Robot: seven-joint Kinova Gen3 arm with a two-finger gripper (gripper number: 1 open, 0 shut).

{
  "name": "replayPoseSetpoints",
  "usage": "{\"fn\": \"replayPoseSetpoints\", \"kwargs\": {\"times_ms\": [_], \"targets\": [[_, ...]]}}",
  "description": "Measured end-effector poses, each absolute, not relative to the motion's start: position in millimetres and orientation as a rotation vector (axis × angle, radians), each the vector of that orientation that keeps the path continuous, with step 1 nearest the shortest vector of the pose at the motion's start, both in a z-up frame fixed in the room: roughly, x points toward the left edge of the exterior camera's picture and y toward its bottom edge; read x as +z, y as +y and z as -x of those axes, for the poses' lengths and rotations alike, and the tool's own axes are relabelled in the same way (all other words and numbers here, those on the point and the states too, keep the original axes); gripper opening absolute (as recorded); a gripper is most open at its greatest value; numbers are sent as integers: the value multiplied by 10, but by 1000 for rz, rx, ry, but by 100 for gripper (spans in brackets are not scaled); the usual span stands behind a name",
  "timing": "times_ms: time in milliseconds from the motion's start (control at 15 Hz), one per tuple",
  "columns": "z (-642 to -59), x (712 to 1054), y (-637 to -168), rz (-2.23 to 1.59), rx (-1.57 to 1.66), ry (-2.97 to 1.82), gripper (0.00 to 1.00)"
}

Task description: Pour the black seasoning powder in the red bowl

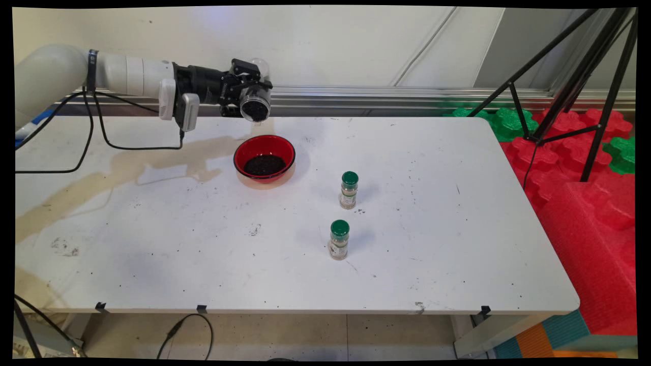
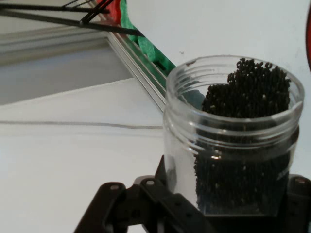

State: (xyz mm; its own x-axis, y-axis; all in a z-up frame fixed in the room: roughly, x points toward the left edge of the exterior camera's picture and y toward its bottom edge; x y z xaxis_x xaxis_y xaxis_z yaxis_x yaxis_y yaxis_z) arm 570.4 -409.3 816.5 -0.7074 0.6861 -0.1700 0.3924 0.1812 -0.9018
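Clear jar (image 2: pixel 233 141) of black seeds, tipped sideways, is clamped in the gripper (image 1: pixel 249 96) above the bowl (image 1: pixel 264 158) near the table's (image 1: pixel 152 244) far edge (seeds already inside). Overtilting risks spillage past the rim.

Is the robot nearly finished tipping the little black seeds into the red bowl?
Partly. The red bowl already holds a dark pile of seeds. The hand grips an open clear jar, tipped on its side above the bowl's far edge, and it still has plenty of seeds inside. Two green-capped bottles stand upright and untouched on the table.
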Motion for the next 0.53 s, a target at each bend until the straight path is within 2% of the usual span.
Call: {"fn": "replayPoseSetpoints", "kwargs": {"times_ms": [533], "targets": [[-5730, 8279, -4021, 662, 1394, -2189, 0]]}}
